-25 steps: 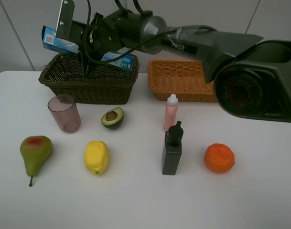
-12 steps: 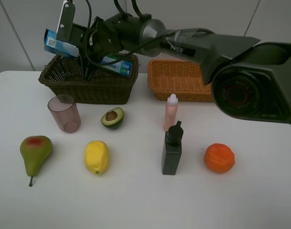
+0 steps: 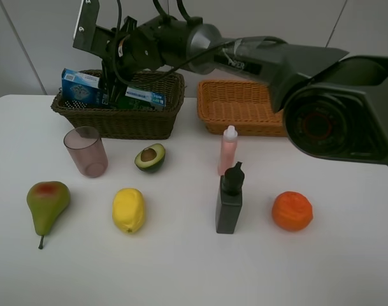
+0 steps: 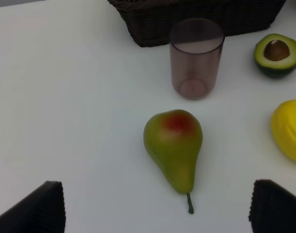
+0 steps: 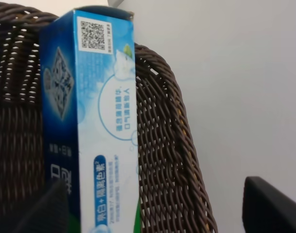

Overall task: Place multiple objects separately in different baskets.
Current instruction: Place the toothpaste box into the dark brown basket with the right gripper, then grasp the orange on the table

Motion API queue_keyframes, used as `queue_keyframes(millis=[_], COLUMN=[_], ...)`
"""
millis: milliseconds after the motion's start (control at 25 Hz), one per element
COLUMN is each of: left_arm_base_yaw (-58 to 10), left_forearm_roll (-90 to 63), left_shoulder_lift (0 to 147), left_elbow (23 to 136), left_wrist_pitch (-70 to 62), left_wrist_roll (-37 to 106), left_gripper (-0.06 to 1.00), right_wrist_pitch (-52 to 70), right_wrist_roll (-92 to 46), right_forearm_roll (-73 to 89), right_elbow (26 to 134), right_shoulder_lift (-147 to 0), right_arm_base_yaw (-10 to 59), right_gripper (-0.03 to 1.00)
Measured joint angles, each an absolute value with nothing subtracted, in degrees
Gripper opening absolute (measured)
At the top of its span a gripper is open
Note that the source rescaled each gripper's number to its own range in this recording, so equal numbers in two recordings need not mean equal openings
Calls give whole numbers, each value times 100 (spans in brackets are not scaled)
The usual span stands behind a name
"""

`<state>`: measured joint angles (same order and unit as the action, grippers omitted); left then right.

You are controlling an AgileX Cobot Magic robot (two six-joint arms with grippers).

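The blue-green toothpaste box (image 3: 83,87) (image 5: 94,136) lies inside the dark olive-brown basket (image 3: 117,120) (image 5: 162,145), leaning on its left rim. Above it, my right gripper (image 3: 111,86) (image 5: 157,208) hangs open, with the box beside one finger. In the left wrist view, my left gripper (image 4: 157,208) is open just short of the pear (image 4: 174,148) (image 3: 47,204). On the table stand the mauve cup (image 3: 86,151), halved avocado (image 3: 150,157), lemon (image 3: 129,210), pink bottle (image 3: 227,150), dark bottle (image 3: 229,199) and orange (image 3: 292,210). The orange-tan basket (image 3: 238,115) holds nothing.
The right arm's long dark body stretches from the right side across the back, over the tan basket. A white wall stands close behind both baskets. The left arm does not show in the high view.
The toothpaste box, held up over the dark basket before, has dropped into it. The right gripper's jaws have spread apart. The other objects have not moved.
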<state>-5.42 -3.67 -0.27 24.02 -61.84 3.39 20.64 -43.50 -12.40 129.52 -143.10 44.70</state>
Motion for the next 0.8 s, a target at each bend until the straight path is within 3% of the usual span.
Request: queue_keyframes(millis=[520,800], left_arm_base_yaw=[-542,-542], left_forearm_roll=[-367,-367], left_shoulder_lift=[-27,-27], left_elbow=[2402,2402], left_wrist_pitch=[-6184,-6184], left_wrist_roll=[339,339], left_gripper=[100,100], right_wrist_pitch=[2311,3139], right_wrist_roll=[-4298,-3127], right_forearm_roll=[-1221,-1221], right_elbow=[12952,12952], right_shoulder_lift=[-14100,-13601], right_arm_base_yaw=[4470,4470], right_gripper=[64,64])
